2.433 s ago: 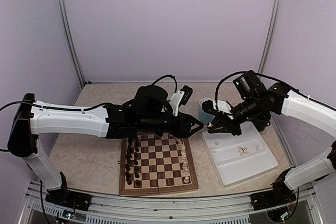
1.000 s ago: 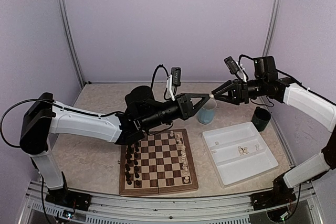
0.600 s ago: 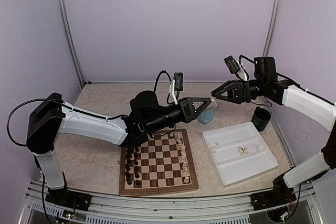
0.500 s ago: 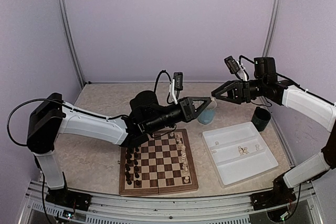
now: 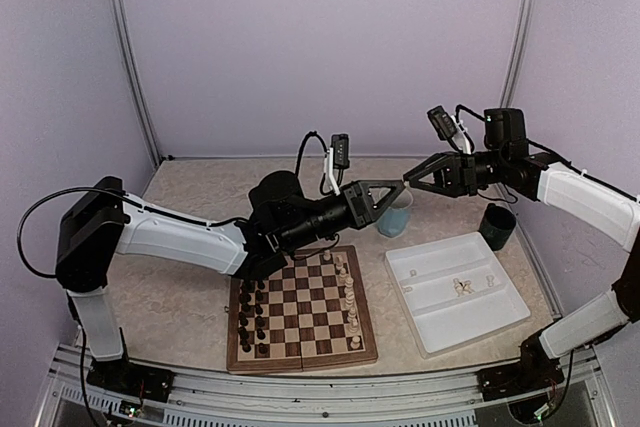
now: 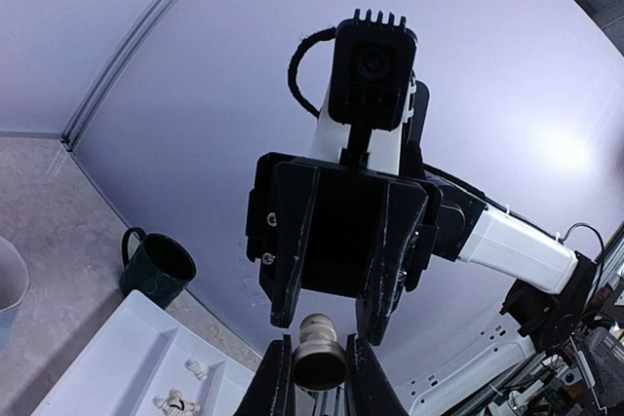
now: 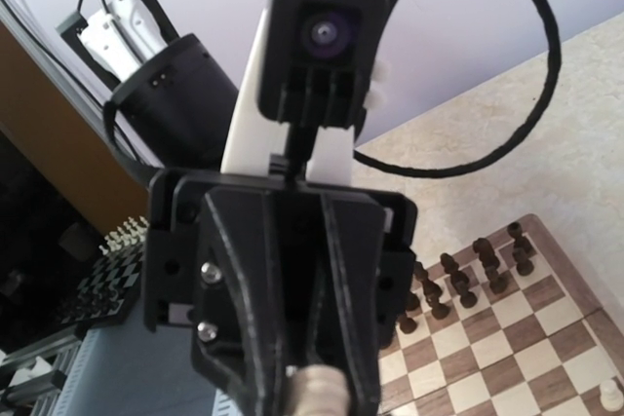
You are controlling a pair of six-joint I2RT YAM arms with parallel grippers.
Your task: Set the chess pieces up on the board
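Wooden and checked, the board (image 5: pixel 300 309) carries dark pieces (image 5: pixel 252 312) in two files on its left side, which looks finished, and cream pieces (image 5: pixel 351 299) in a file along its right edge, with what may be a few more in the file beside that; they are too small to count. Right of the board, a white tray (image 5: pixel 440 332) on the bench (image 5: pixel 180 287) holds a few loose pieces (image 5: pixel 461 287) lying down, so I judge the cream side only partly set. One cream chess piece (image 6: pixel 319 365) hangs in the air beyond the board's far right corner, clenched between the tips of the left pincer (image 5: pixel 396 186). The right pincer (image 5: pixel 409 179) meets it nose to nose, jaws spread either side of the piece's far end and not visibly pressing it. This looks like a hand-over, with the piece not yet on any square.
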